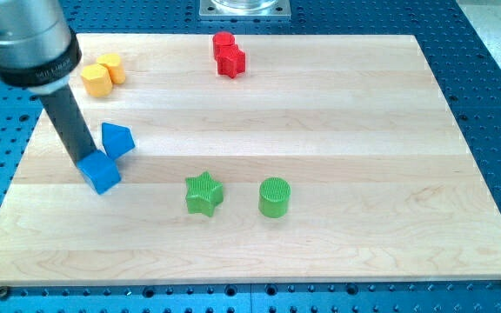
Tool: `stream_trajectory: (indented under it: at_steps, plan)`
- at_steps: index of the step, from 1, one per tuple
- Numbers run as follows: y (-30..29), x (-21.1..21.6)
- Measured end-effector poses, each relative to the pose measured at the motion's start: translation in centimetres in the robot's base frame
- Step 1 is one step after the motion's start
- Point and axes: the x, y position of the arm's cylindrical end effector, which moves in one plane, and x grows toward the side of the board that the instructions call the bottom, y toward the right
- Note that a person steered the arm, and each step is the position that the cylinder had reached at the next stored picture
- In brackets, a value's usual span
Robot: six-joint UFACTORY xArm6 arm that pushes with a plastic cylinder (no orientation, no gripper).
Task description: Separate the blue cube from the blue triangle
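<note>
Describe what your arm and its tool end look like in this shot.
My arm ends in a wide grey metallic cylinder with a black band around its lower rim bearing small pale lettering, too small to read. From it runs a straight, dark, matte rod, narrower than the cylinder, down to my tip. No cables show.

The table (337,113) is pale wood with visible grain, in long joined planks, and has a smooth satin finish. It rests on a blue perforated metal base (494,78). The blue cube (102,173), blue triangle (117,139) and green star (203,193) look like matt plastic. The green cylinder (274,197) has a finely ribbed top. The rod (70,122) is dark and matt beneath a brushed grey metal collar (26,39).
</note>
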Motion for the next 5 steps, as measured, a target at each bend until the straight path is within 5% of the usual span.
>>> stream_trajectory:
  at_steps: [2,4,5]
  plan:
    - [3.7,3.1]
    - [-2.7,-2.8]
    - [2.2,-3.6]
